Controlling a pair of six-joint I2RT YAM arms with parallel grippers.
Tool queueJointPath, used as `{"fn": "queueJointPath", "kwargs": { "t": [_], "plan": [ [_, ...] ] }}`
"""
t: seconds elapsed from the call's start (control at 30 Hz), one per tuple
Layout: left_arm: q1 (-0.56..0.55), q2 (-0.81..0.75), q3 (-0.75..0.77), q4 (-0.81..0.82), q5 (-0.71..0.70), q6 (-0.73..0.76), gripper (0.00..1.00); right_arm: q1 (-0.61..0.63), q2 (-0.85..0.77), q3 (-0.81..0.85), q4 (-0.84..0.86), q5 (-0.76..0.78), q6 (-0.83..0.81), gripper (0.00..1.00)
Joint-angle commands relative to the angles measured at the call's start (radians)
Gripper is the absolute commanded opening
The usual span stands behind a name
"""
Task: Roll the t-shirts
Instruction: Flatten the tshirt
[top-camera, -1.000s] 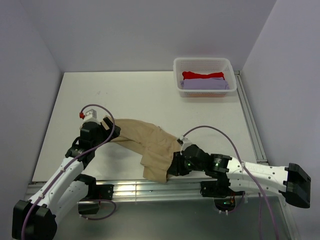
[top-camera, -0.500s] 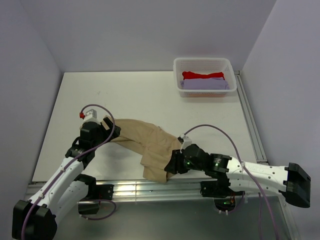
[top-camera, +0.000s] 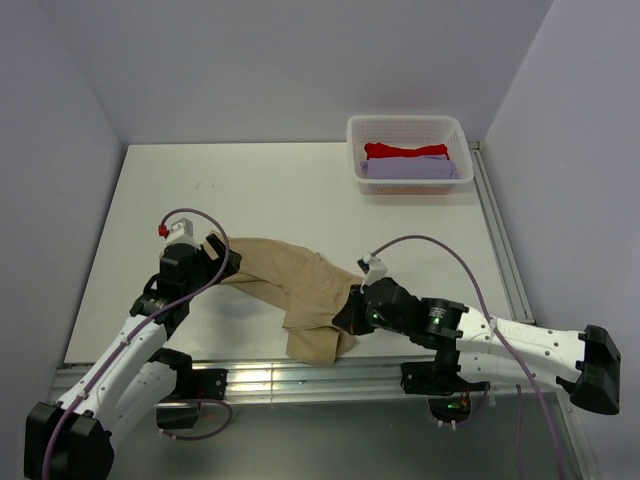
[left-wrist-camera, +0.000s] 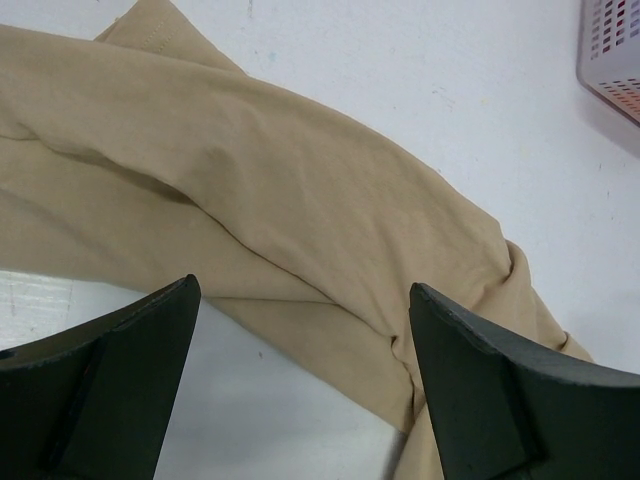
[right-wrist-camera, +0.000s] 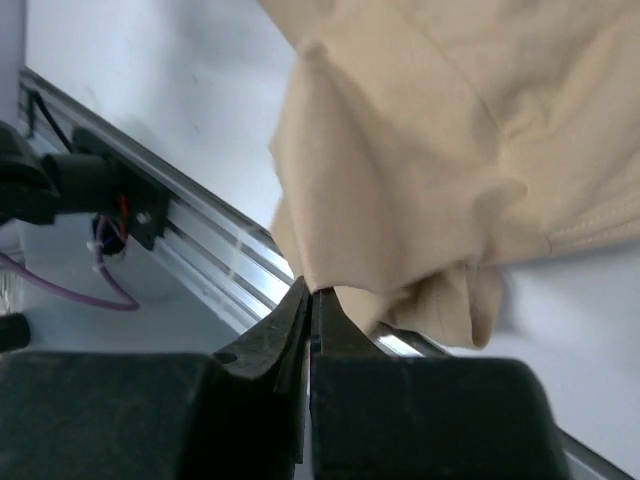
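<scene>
White basket (top-camera: 405, 119), red t-shirt (top-camera: 405, 151) and lavender t-shirt (top-camera: 408, 169) inside; right tool (right-wrist-camera: 311, 292) tight on tan t-shirt (top-camera: 300, 285), left tool (left-wrist-camera: 302, 290) apart.

T-shirt (top-camera: 295, 290) on the table (top-camera: 260, 190) between left claw (top-camera: 222, 253) and right claw (top-camera: 345, 316); basket (top-camera: 407, 130) behind, at right.

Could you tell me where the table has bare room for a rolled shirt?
Bare: the table from the back wall to the tan t-shirt, and the stretch between it and the basket. Crowded: the near edge, with the shirt, left gripper and right gripper.
</scene>
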Motion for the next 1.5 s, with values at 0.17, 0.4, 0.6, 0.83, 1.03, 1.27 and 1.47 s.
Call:
{"fn": "queueJointPath", "kwargs": {
  "t": [0.17, 0.4, 0.6, 0.83, 1.03, 1.27, 1.47],
  "plan": [
    [0.011, 0.047, 0.039, -0.01, -0.038, -0.027, 0.94, -0.151, 0.033, 0.312, -0.208, 0.066, -0.215, 0.0],
    [0.075, 0.096, 0.074, -0.018, -0.027, -0.067, 0.95, -0.412, 0.047, 0.504, -0.225, -0.028, -0.315, 0.0],
    [0.126, 0.177, 0.112, -0.025, -0.03, -0.09, 0.95, -0.73, 0.079, 0.61, -0.238, -0.188, -0.341, 0.0],
    [0.156, 0.222, 0.155, -0.016, -0.033, -0.097, 0.95, -1.064, 0.14, 0.555, -0.117, -0.388, -0.298, 0.0],
    [0.173, 0.234, 0.188, -0.025, -0.05, -0.102, 0.95, -1.182, 0.189, 0.518, -0.052, -0.41, -0.286, 0.0],
    [0.195, 0.256, 0.186, -0.01, -0.013, -0.13, 0.94, -1.237, 0.234, 0.503, -0.006, -0.465, -0.3, 0.0],
    [0.225, 0.363, 0.238, 0.01, 0.008, -0.111, 0.81, -1.237, 0.205, 0.469, 0.023, -0.483, -0.318, 0.0]
  ]
}}
